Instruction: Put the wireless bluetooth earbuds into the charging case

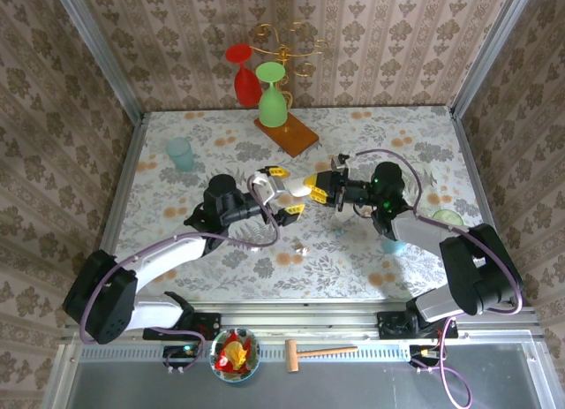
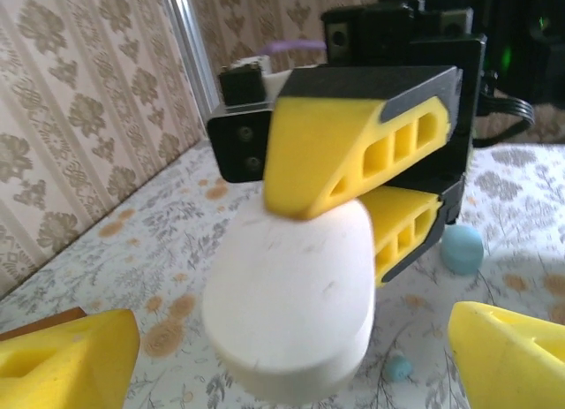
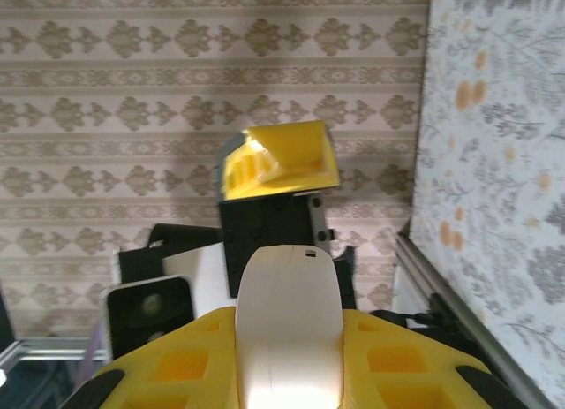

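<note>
One white case (image 2: 291,294) pinched in right gripper (image 1: 311,190), left gripper (image 1: 281,193) flanking.

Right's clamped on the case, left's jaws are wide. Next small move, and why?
Probably back the left gripper straight away from the charging case. Its jaws stand wide on either side of the case, apart from it, while the right gripper pinches it between both fingers, so the right alone seems to carry it. Clearing first avoids knocking it.
</note>
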`<state>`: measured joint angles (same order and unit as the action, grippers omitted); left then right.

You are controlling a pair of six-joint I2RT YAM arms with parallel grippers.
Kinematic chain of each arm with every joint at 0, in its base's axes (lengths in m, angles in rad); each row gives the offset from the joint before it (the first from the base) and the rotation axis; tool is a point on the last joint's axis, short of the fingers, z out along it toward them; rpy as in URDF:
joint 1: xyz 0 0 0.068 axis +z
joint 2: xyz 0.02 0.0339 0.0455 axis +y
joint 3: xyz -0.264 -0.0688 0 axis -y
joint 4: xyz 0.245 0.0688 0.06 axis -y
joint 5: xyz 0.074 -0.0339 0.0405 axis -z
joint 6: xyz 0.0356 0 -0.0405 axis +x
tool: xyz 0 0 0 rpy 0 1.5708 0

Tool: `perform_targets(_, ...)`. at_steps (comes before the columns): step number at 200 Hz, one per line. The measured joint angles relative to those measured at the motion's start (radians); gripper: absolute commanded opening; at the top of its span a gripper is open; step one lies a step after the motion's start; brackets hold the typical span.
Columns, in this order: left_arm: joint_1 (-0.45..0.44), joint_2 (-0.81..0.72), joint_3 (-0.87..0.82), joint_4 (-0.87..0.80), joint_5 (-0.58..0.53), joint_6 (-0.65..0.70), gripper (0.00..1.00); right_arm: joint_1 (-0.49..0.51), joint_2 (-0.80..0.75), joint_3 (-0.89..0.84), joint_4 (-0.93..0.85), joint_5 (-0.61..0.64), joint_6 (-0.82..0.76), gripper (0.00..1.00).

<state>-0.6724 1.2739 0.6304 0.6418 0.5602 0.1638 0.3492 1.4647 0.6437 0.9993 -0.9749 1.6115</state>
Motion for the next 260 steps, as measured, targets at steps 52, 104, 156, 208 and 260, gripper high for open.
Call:
perform_targets(52, 0.013, 0.0, -0.005, 0.16, 0.047, -0.101, 0.77, 0.001, 0.036, -0.006, 0.202, 0.027, 0.179, 0.02)
perform_targets(104, 0.019, 0.016, -0.005, 0.239, 0.1, -0.151, 0.65, 0.015, 0.031, -0.006, 0.233, 0.033, 0.212, 0.02)
perform_targets(156, 0.019, 0.058, -0.005, 0.269, 0.129, -0.168, 0.65, 0.021, 0.023, -0.006, 0.236, 0.044, 0.222, 0.02)
perform_targets(208, 0.02, 0.072, -0.004, 0.286, 0.137, -0.181, 0.53, 0.03, 0.023, -0.006, 0.236, 0.052, 0.222, 0.02)
perform_targets(260, 0.025, 0.072, -0.002, 0.286, 0.137, -0.185, 0.55, 0.035, 0.023, -0.006, 0.241, 0.052, 0.225, 0.02)
